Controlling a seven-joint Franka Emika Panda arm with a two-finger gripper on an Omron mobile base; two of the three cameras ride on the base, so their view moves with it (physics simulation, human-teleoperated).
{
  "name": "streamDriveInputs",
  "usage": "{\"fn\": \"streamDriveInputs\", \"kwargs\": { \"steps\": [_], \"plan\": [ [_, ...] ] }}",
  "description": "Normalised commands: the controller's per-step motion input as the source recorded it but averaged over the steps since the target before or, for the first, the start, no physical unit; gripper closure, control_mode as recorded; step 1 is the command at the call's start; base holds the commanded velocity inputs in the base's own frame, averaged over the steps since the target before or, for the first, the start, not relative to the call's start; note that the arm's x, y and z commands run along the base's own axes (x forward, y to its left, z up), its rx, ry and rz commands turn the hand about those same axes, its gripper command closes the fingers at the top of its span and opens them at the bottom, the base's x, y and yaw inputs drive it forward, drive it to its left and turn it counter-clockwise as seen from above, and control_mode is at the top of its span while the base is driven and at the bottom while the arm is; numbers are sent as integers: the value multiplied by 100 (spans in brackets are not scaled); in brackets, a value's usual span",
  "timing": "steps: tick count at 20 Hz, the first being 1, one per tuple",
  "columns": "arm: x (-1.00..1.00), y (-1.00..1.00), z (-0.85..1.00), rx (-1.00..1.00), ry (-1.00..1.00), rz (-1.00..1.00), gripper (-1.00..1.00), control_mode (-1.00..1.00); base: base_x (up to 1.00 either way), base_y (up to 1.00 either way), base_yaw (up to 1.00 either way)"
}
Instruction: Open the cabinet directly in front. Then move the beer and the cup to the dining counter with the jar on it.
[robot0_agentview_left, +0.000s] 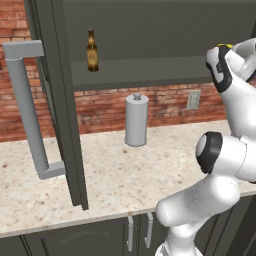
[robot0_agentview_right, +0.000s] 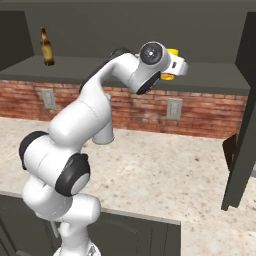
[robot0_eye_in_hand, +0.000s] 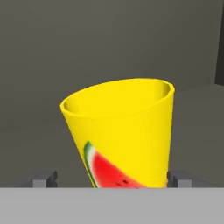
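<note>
Hand view shows the cup (robot0_eye_in_hand: 124, 135) between the fully spread, empty jaws, standing on the cabinet (robot0_agentview_left: 165, 75) shelf; closing off-centre risks tipping it, judging by its apparent lean.

The left base view looks forward and down from behind the arm, which fills the frame's lower right. The right base view faces the same way, arm at lower left. Both share the speckled counter (robot0_agentview_left: 115, 175), brick wall (robot0_agentview_left: 165, 102) and beer bottle (robot0_agentview_left: 92, 51) on the open cabinet's (robot0_agentview_left: 165, 40) shelf. The hand view sits very close to the yellow cup (robot0_eye_in_hand: 124, 135).
</note>
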Motion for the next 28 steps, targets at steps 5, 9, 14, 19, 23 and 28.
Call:
{"fn": "streamDriveInputs", "kwargs": {
  "steps": [5,9,14,19,23,28],
  "plan": [
    [2,-3,-1,0,0,1,-100,-100,0,0,0],
    [5,0,-2,0,0,0,-100,-100,0,0,0],
    [13,0,-5,0,0,0,-100,-100,0,0,0],
    [15,0,-9,0,0,0,-100,-100,0,0,0],
    [11,0,-9,-1,0,0,100,-100,0,0,0],
    [0,0,0,0,0,0,100,-100,0,0,0]
  ]
}}
